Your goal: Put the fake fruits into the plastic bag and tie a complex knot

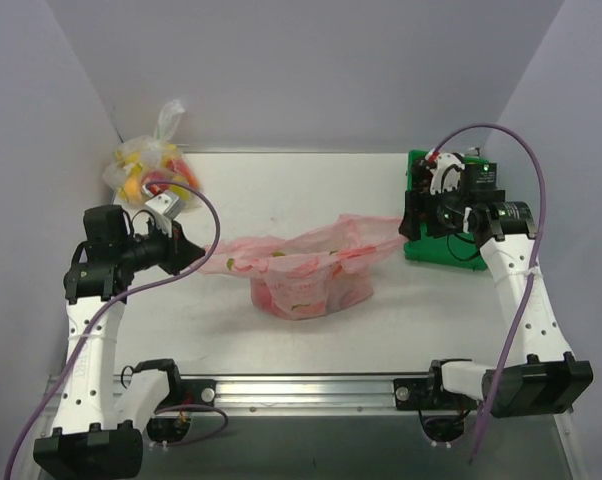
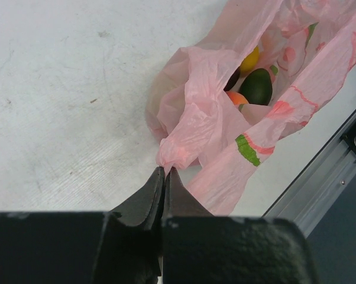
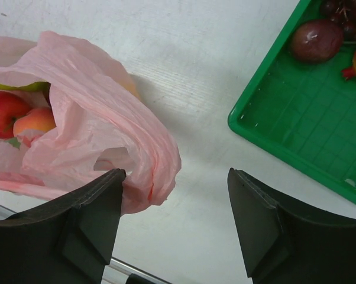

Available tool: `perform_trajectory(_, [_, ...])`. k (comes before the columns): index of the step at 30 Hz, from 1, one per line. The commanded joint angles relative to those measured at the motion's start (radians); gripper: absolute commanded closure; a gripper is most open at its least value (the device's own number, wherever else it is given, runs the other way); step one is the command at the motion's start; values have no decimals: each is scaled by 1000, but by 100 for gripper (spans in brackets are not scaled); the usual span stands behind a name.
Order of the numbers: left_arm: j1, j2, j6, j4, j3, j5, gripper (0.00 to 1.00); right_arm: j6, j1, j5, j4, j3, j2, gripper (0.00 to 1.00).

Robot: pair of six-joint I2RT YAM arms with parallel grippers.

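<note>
The pink plastic bag [image 1: 306, 268] lies at the table's middle with fake fruits inside: a dark green one [image 2: 258, 86], a yellow one [image 2: 251, 59], a red apple [image 3: 6, 112] and a peach [image 3: 33, 122]. My left gripper [image 1: 191, 253] is shut on the bag's left handle end [image 2: 177, 151]. My right gripper [image 1: 413, 226] is open; the bag's right handle loop [image 3: 145, 154] lies between the jaws, against the left fingertip [image 3: 110, 183]. A dark purple fruit [image 3: 313, 40] and grapes [image 3: 343, 12] sit in the green tray [image 3: 296, 139].
A clear bag of yellow-red fruit [image 1: 149, 165] stands at the back left. The green tray [image 1: 441, 245] is at the right, under my right wrist. A metal rail [image 1: 311, 390] runs along the near edge. White walls close the back and sides.
</note>
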Motion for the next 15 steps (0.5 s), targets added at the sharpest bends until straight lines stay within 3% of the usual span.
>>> perform_trajectory(1, [-5, -14, 39, 5, 34, -15, 100, -19, 39, 117, -2, 60, 58, 30])
perform_trajectory(5, [-7, -20, 42, 5, 34, -18, 100, -110, 79, 138, -48, 75, 109, 33])
perform_trajectory(10, [-10, -24, 51, 4, 39, -26, 100, -177, 99, 130, -99, 72, 143, 45])
perform_trajectory(11, [-11, -25, 57, 2, 39, -27, 100, -190, 99, 121, -101, 70, 146, 50])
perform_trajectory(12, [-13, -26, 71, -1, 42, -37, 100, -196, 102, 110, -102, 72, 147, 66])
perform_trajectory(14, [-20, -26, 90, -9, 51, -47, 100, -202, 104, 87, -105, 77, 143, 81])
perform_trajectory(15, [-20, -25, 103, -10, 57, -47, 97, -206, 105, 73, -104, 81, 140, 96])
